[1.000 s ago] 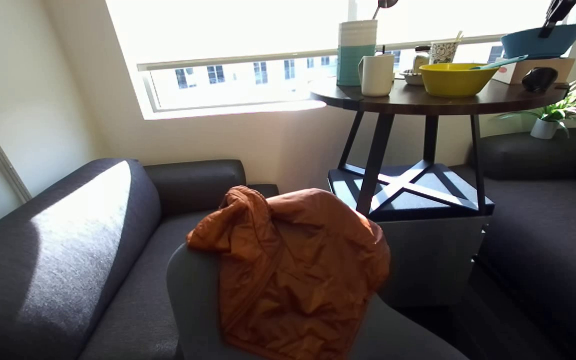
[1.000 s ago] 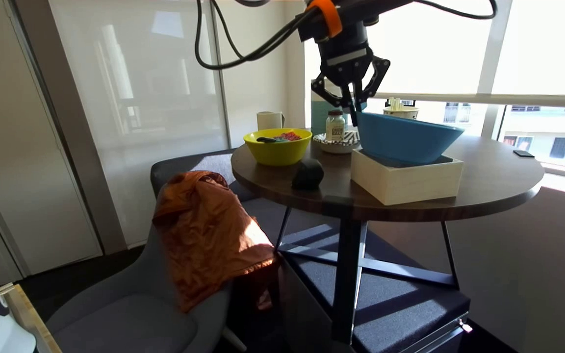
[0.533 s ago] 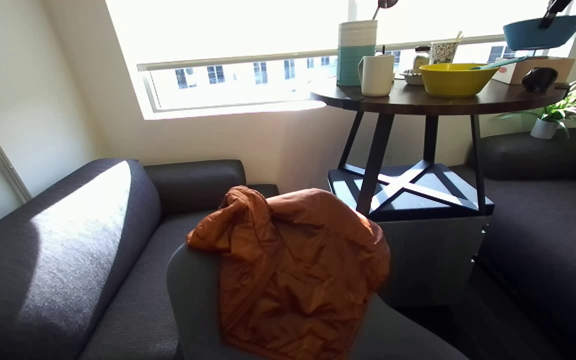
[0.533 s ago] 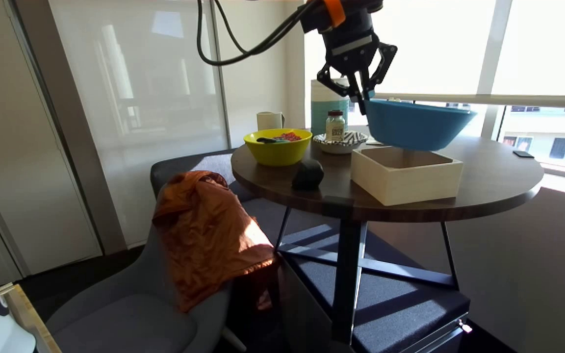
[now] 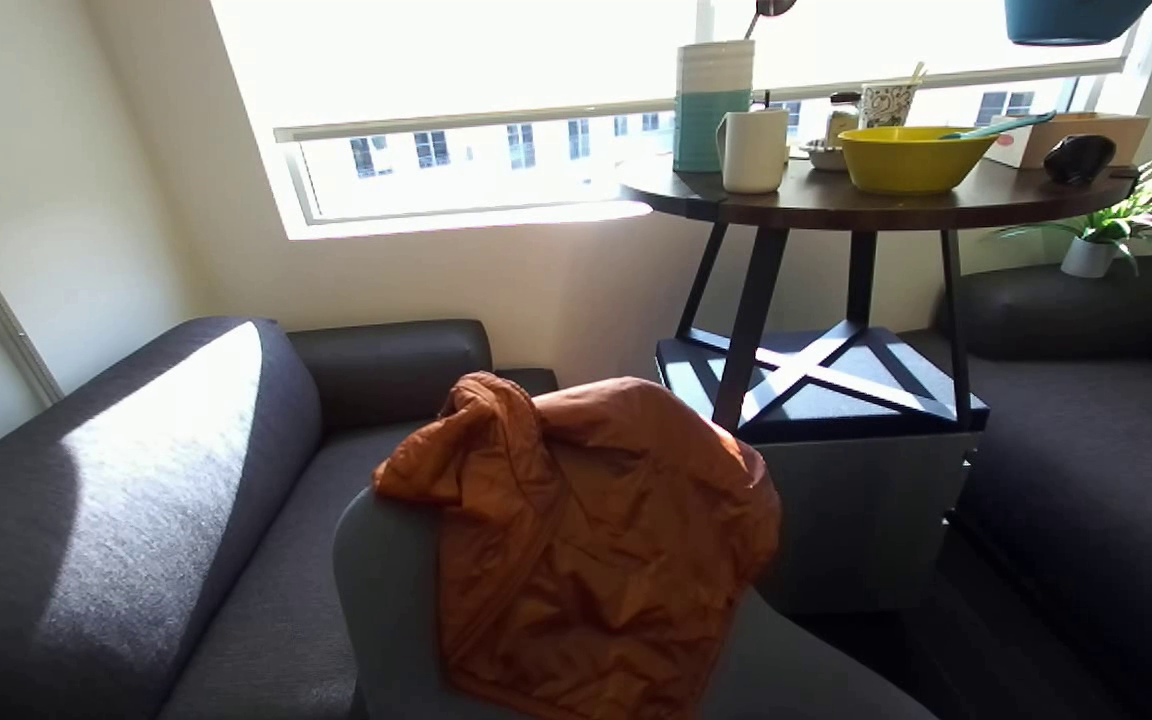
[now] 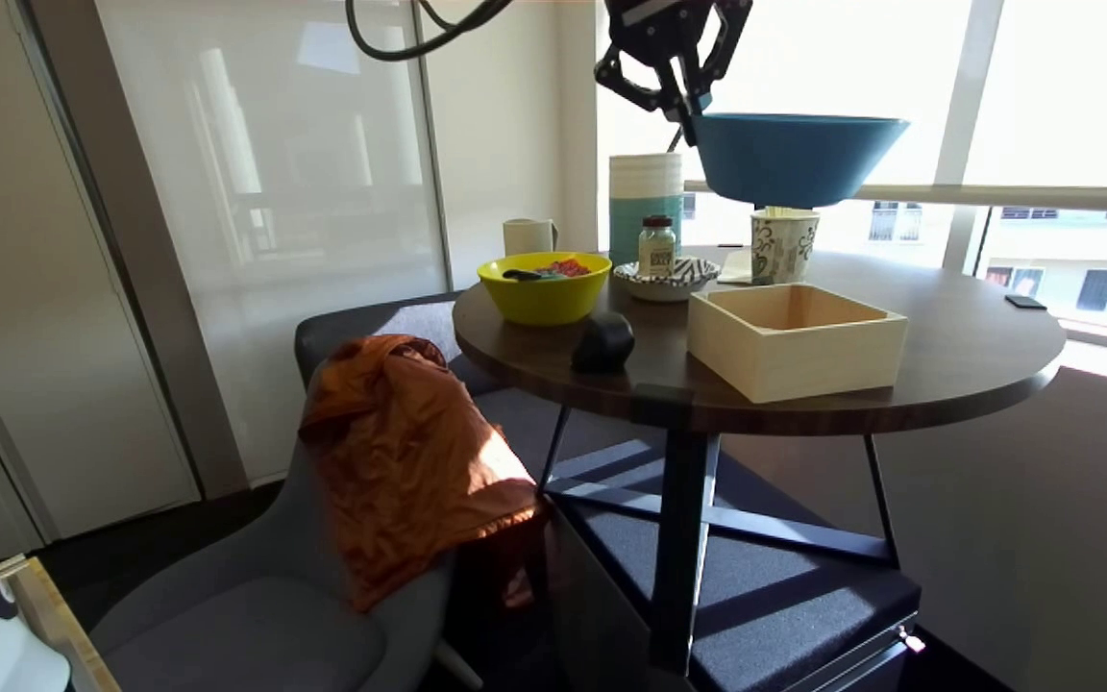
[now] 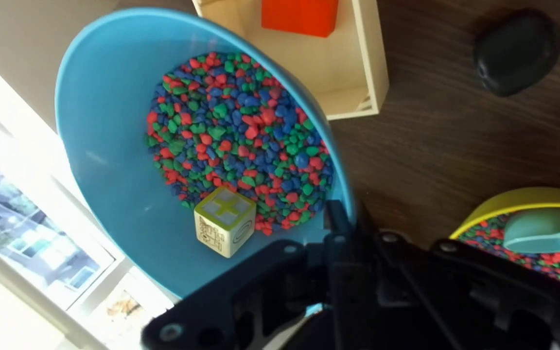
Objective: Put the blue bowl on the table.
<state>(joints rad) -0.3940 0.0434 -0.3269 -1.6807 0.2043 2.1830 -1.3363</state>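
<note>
The blue bowl (image 6: 794,163) hangs in the air above the open wooden box on the table (image 6: 981,336). My gripper (image 6: 691,125) is shut on the bowl's rim, one finger inside and one outside. In the wrist view the gripper (image 7: 350,216) pinches the rim, and the bowl (image 7: 110,131) holds red, green and blue pebbles and a toy cube (image 7: 225,221). The other exterior picture shows only the bowl's lower part (image 5: 1076,20) at the top edge; the gripper is out of that picture. The round brown table (image 5: 816,212) shows there too.
The wooden box (image 6: 827,360) holds a red block (image 7: 299,17). Near it are a black mouse-like object (image 6: 603,341), the yellow bowl (image 6: 542,296), a spice jar (image 6: 656,248) in a patterned dish (image 6: 674,281), a patterned cup (image 6: 784,248), a tall canister (image 6: 645,192) and a mug (image 6: 527,236).
My gripper has lifted the blue bowl from low at the wooden box to well above it. The bowl looks more level now, and the box's inside is uncovered.
</note>
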